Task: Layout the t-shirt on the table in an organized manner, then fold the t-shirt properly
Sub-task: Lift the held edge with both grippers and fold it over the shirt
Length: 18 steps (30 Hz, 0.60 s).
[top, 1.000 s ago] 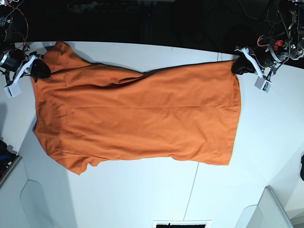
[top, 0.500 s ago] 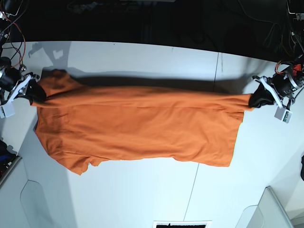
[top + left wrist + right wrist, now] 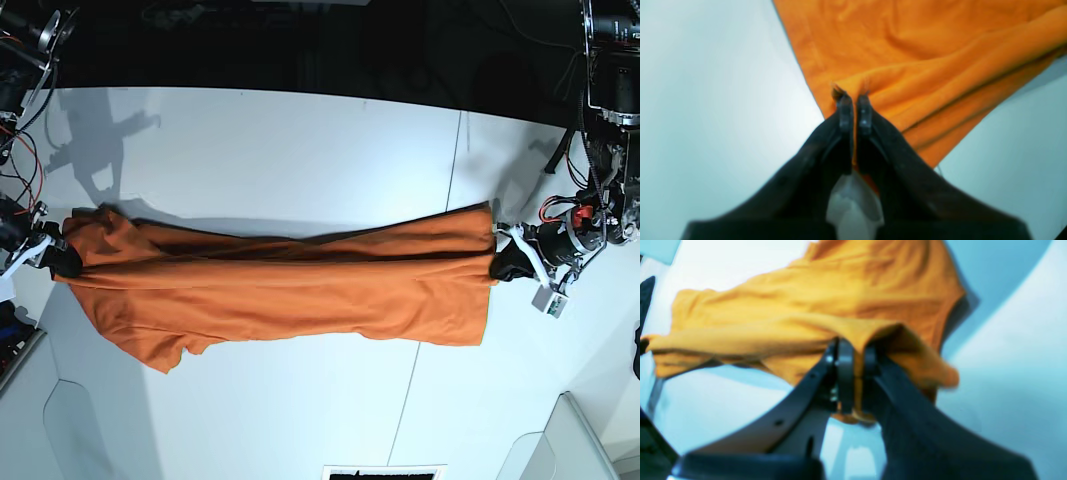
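Note:
The orange t-shirt (image 3: pixel 290 290) stretches across the white table (image 3: pixel 300 150), its far edge lifted and folded toward the near edge. My left gripper (image 3: pixel 500 262) is at the right end in the base view, shut on the t-shirt's hem corner. The left wrist view shows the t-shirt (image 3: pixel 923 60) pinched between the black fingers of that left gripper (image 3: pixel 853 101). My right gripper (image 3: pixel 62 262) is at the left end, shut on the shoulder edge. In the right wrist view the t-shirt (image 3: pixel 826 306) bunches in the right gripper (image 3: pixel 855 351).
A thin dark seam (image 3: pixel 455 160) crosses the table on the right. Cables and arm hardware (image 3: pixel 610 90) stand at the back right, more wiring (image 3: pixel 20 90) at the back left. Grey panels (image 3: pixel 560 440) sit at the near corners.
Both grippers have carried the t-shirt's far edge toward the near side, bringing it down over the lower half. The left gripper moved mostly toward the near side and slightly inward.

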{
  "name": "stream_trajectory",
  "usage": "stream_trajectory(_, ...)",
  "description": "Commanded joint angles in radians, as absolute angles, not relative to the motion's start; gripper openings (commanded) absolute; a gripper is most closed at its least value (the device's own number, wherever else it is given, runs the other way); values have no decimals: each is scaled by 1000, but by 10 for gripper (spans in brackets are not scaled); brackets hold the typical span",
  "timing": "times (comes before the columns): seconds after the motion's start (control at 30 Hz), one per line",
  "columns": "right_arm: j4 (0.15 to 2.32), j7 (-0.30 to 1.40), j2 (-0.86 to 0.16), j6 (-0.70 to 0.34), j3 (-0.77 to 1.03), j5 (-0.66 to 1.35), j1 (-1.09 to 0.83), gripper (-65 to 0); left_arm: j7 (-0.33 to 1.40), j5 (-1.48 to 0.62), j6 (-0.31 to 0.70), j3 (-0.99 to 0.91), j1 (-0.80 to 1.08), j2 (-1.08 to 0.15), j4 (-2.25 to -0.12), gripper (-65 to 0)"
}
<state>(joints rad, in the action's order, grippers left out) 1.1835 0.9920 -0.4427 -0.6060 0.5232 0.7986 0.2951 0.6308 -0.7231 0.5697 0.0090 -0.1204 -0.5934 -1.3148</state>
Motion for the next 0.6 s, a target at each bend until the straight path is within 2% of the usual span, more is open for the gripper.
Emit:
stream_trajectory(0.0, 1178, 959, -452, -606, 527, 793, 326, -650, 617, -728, 572, 12, -143, -612, -1311, -650)
stream_trajectory(0.03, 1163, 952, -447, -606, 527, 781, 327, -650, 618, -728, 572, 24, -144, -612, -1300, -650)
stream_trajectory(0.07, 1155, 949, -440, -605, 527, 781, 326, -620, 626, -728, 572, 31, -144, -612, -1294, -612)
stream_trajectory(0.13, 1151, 954, -431, -598, 527, 780, 322, -417, 657, -733, 571, 36, -144, -609, -1291, -498)
stream_trajectory(0.17, 1151, 955, -430, -598, 527, 782, 321, -343, 677, -750, 568, 35, -144, -610, -1291, -455)
stream_trajectory(0.2, 1151, 954, -430, -598, 529, 782, 321, -307, 690, -773, 568, 31, -144, -610, -1291, -430)
stream_trajectory(0.43, 1179, 997, -432, -590, 672, 784, 320, -303, 795, -929, 600, -112, -116, -628, -1300, -424)
stream_trajectory(0.57, 1167, 975, -431, -590, 723, 715, 318, -303, 825, -1003, 618, -162, -68, -633, -1299, -423)
